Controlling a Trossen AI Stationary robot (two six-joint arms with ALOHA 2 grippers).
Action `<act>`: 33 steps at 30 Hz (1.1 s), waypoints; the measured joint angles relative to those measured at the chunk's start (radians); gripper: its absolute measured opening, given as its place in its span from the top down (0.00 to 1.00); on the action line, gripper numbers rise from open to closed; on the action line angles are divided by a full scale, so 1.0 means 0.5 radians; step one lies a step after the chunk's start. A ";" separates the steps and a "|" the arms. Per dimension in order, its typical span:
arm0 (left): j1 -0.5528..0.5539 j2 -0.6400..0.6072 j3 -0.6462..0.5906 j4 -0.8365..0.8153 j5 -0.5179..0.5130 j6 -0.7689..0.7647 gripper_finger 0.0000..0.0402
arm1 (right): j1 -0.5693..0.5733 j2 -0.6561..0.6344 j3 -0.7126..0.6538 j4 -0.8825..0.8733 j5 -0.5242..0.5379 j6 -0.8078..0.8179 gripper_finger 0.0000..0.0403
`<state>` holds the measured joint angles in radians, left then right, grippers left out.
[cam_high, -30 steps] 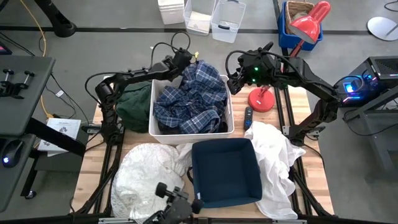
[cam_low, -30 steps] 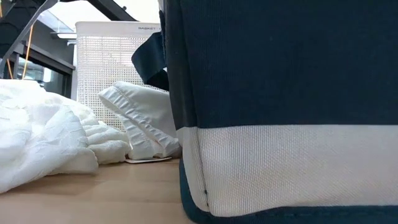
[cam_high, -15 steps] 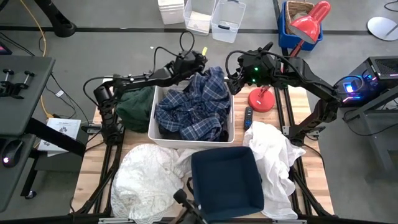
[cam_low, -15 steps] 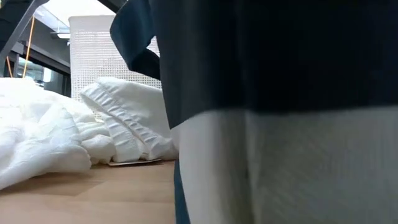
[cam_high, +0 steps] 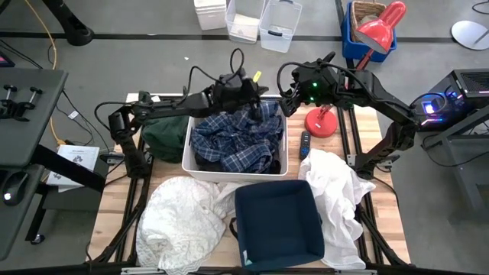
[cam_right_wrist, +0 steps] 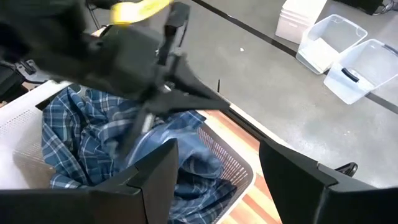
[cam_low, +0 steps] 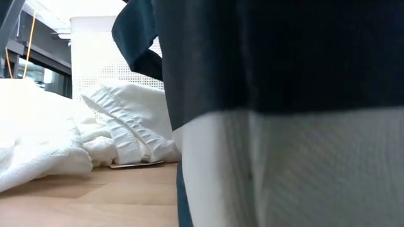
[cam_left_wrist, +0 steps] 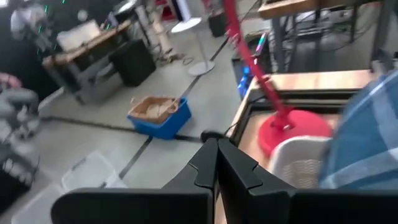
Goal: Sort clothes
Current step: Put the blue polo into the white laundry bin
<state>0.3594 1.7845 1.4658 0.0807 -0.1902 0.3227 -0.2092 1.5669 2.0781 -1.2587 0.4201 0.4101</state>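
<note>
Change: against the views from a second ago, your left tool (cam_high: 252, 85) has travelled across the white perforated plastic bin (cam_high: 186, 145) to its far rim. The blue-and-white plaid shirt (cam_high: 229, 141), which stood bunched up high, has sunk lower into that bin.
Left tool: in its wrist view the fingers meet in a narrow point with no cloth seen between them, and they are still shut.
Right tool: your right tool (cam_high: 289, 99) hovers at the bin's far right corner, fingers spread wide and holding nothing.
Meaning for the task: I judge nothing has just been placed; the plaid shirt was already in the white bin.
White bin: it holds the plaid shirt, with a darker fabric peeking out beneath it at the near left; you cannot tell what that is.
Navy bin: the navy fabric bin (cam_high: 279, 218) has slid nearer the counter's front edge and now fills the right part of the low view; nothing shows inside it.
Still loose: the dark green garment (cam_high: 164, 130) lies on the wooden counter (cam_high: 386, 206) just beside the white bin. One white crumpled garment (cam_high: 179, 221) lies left of the navy bin, another white garment (cam_high: 336, 191) right of it, both touching it.
</note>
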 joint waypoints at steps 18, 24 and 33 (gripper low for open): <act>-0.551 -0.141 -0.307 -0.602 -0.120 -0.570 1.00 | -0.001 0.000 0.000 0.000 0.011 -0.049 0.45; -0.480 -0.141 -0.725 -0.543 -0.214 -1.280 1.00 | -0.001 0.000 0.000 0.001 0.010 -0.026 0.45; -0.407 -0.153 -1.291 -0.387 -0.029 -2.115 1.00 | 0.000 0.000 0.000 -0.001 0.008 0.001 0.45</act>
<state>0.1562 1.7079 0.8202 -0.1128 -0.2044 -0.7349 -0.2092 1.5669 2.0781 -1.2591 0.4239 0.4107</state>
